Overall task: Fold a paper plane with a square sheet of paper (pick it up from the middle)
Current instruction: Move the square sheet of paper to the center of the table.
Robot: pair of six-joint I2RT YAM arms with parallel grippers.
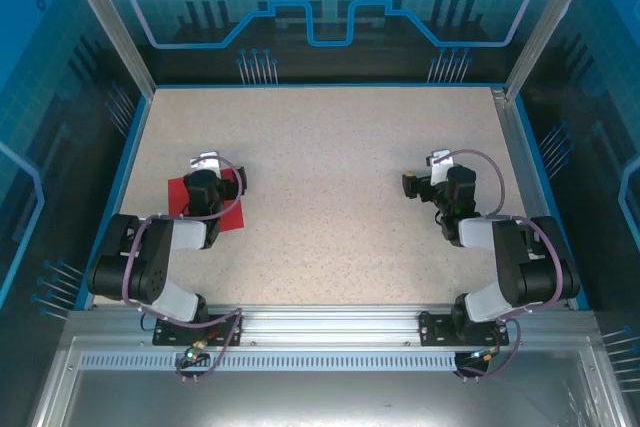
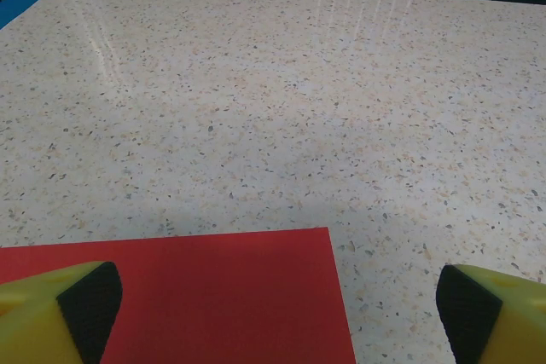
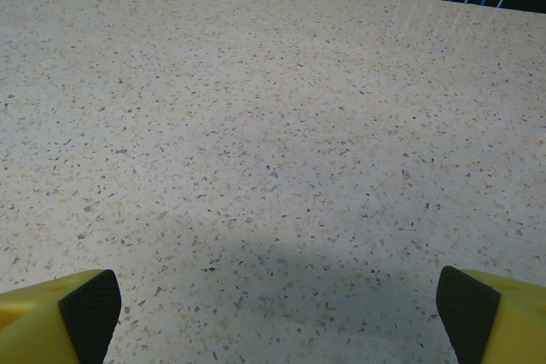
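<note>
Square sheet of paper [image 2: 196,300]: one, bright red, lying flat on the speckled beige surface [image 1: 330,157]. In the left wrist view its far edge and one far corner show, both clean and straight. From above, the sheet is partly covered by the left arm [image 1: 150,257]; red shows on either side of the wrist.

Left tool [image 2: 279,309]: one, directly over the sheet, fingers spread wide with nothing between them. Two yellow fingers, each with one black pad. The left pad [image 2: 90,311] sits over red paper; the right pad [image 2: 467,314] sits over bare surface just off the sheet's right edge. The tips touch neither paper nor surface.

Right tool [image 3: 279,309]: one, well to the right of the sheet, over bare surface. Also spread wide, gripping nothing. Two yellow fingers, two black pads.

Right arm [image 1: 515,262]: one, well apart from the sheet.

Count: one sheet, two arms, two tools, four pads, one surface.
</note>
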